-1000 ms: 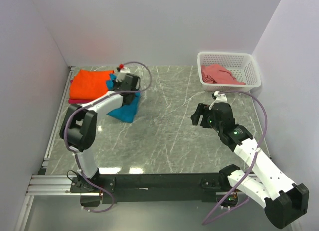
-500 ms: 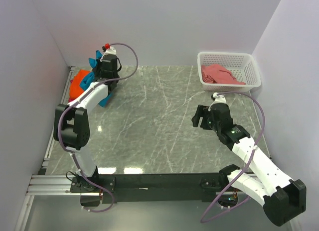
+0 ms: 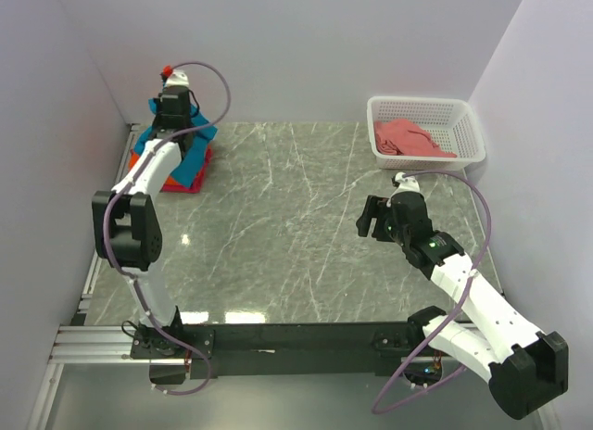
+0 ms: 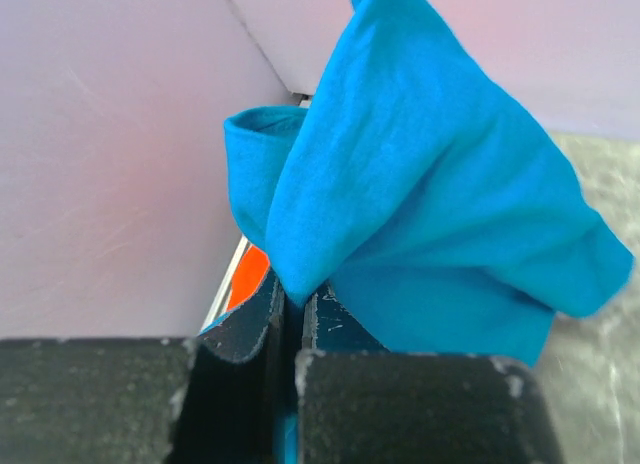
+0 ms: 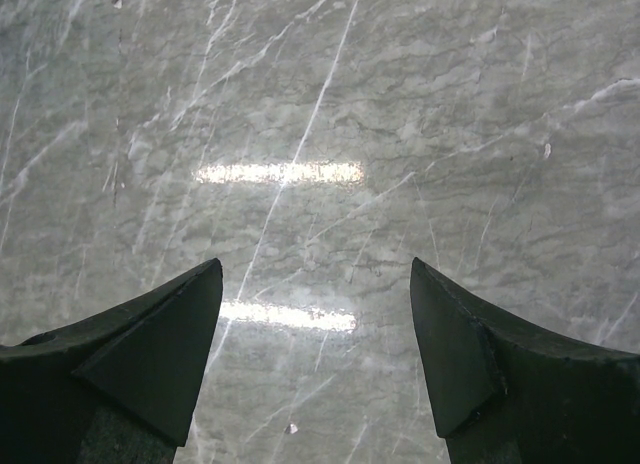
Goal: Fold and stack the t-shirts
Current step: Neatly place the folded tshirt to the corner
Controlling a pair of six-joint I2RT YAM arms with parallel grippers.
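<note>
A grey marble table point(image 3: 296, 245) fills the frame, walled in white on three sides. The left arm point(image 3: 148, 170) reaches to the table's upper-left corner, while the right arm point(image 3: 463, 282) angles in from the lower right toward mid-table. At upper right sits a white lattice basket point(image 3: 468, 124) with a salmon-pink t-shirt point(image 3: 408, 138) crumpled inside. The teal-blue t-shirt point(image 4: 430, 214) bunches over an orange t-shirt point(image 3: 171, 180) in the upper-left corner. The left gripper point(image 4: 295, 304) has its jaws pressed together on a fold of the teal cloth, which fans out beyond the fingertips in the wrist view. The right gripper point(image 5: 315, 274) hangs over bare marble with its jaws spread wide, gripping and touching nothing.
</note>
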